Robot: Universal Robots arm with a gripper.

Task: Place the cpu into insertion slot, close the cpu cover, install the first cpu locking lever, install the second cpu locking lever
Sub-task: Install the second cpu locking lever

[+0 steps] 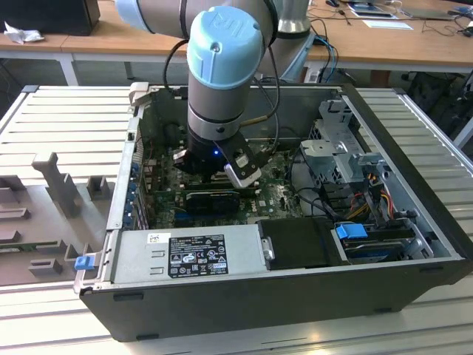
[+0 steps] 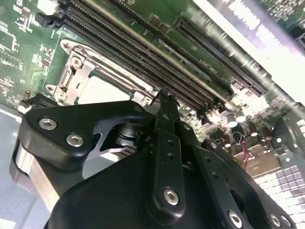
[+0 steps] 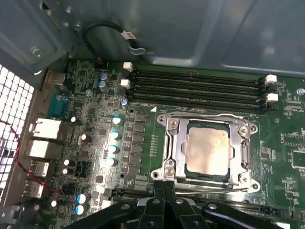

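A pale silver cpu (image 3: pixel 208 152) sits framed by the closed cpu cover (image 3: pixel 174 143); gripper (image 3: pixel 164 188) fingers pressed together, empty.

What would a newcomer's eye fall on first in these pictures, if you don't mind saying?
Probably the arm's pale blue joint, plunging into the open computer case in the exterior view. In the first wrist view, the cpu gleams in the insertion slot, framed by the cpu cover lying down around it, with the gripper at the socket's edge.

Grey-silver arm (image 1: pixel 214 103) with pale blue joint caps, black cables, black claw (image 2: pixel 164 102) studded with silver screws.
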